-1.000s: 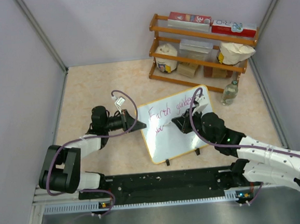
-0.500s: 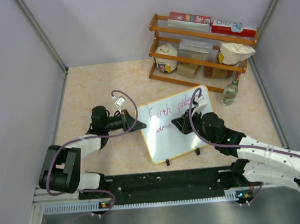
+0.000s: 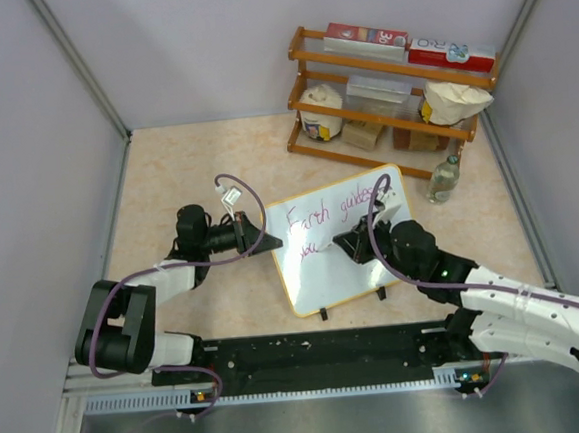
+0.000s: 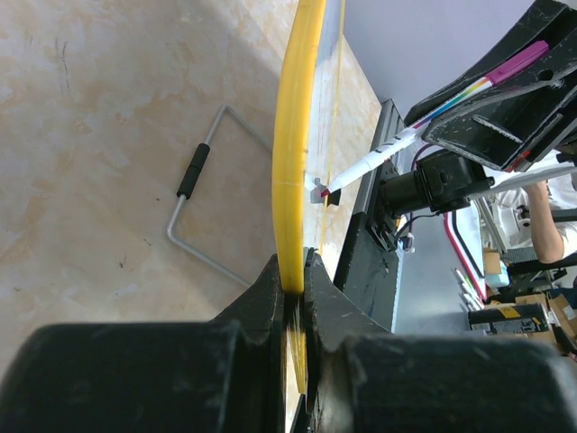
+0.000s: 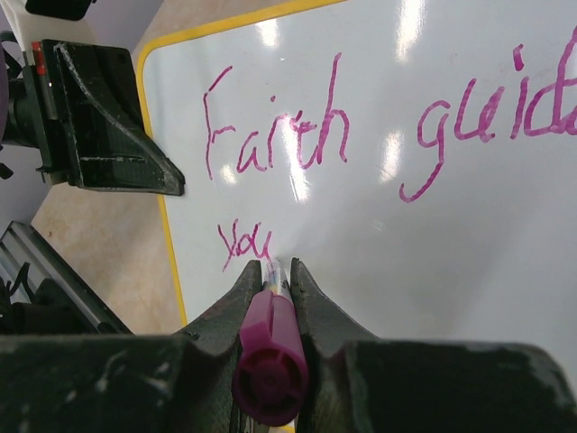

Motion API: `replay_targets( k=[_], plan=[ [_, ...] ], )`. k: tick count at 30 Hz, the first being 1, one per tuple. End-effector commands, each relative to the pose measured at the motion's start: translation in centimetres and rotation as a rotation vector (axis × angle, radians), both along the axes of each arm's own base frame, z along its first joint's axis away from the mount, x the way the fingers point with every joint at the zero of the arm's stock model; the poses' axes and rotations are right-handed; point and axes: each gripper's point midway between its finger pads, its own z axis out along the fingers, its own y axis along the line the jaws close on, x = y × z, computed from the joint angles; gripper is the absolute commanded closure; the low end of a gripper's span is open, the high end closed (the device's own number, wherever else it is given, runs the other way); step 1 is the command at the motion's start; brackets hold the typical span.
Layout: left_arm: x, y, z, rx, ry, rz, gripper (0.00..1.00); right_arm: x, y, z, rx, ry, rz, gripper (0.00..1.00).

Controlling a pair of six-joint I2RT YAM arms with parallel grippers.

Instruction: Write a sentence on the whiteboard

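Pink cursive sentence (image 3: 310,218) on glossy yellow-framed whiteboard (image 3: 338,263)
Left fingers (image 4: 257,311) pinch its edge; right fingers (image 5: 239,302) clamp a magenta-capped marker (image 5: 269,361) at "You".

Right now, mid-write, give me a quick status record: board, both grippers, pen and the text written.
whiteboard: on the table, left edge held
left gripper: shut on the whiteboard's yellow frame
right gripper: shut on the marker
marker: tip at the board, just right of "you"
sentence: line one reads "Faith guid", the rest cut off in the right wrist view; line two reads "you"
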Motion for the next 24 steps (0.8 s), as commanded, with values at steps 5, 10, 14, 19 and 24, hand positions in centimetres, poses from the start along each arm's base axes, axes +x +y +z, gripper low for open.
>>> replay_targets(
  k=[5, 10, 14, 19, 24],
  plan=[
    [0.4, -0.4, -0.3, 0.028, -0.089, -0.018, 1.0, 0.6, -1.5, 1.4, 0.013, -0.051, -0.059, 1.0],
    [0.4, -0.4, -0.3, 0.027, -0.087, -0.019, 1.0, 1.0, -1.1, 3.3, 0.039, -0.082, -0.059, 1.0],
    [0.4, -0.4, -0.2, 0.026, -0.09, -0.019, 1.0, 1.5, -0.6, 4.0, 0.035, -0.097, -0.059, 1.0],
    [0.4, -0.4, -0.2, 0.027, -0.089, -0.019, 1.0, 1.8, -0.2, 4.7, 0.05, -0.108, -0.055, 1.0],
    [0.4, -0.4, -0.2, 0.026, -0.09, -0.02, 1.0, 2.1, 0.0, 4.2, 0.039, -0.101, -0.06, 1.0]
  ],
)
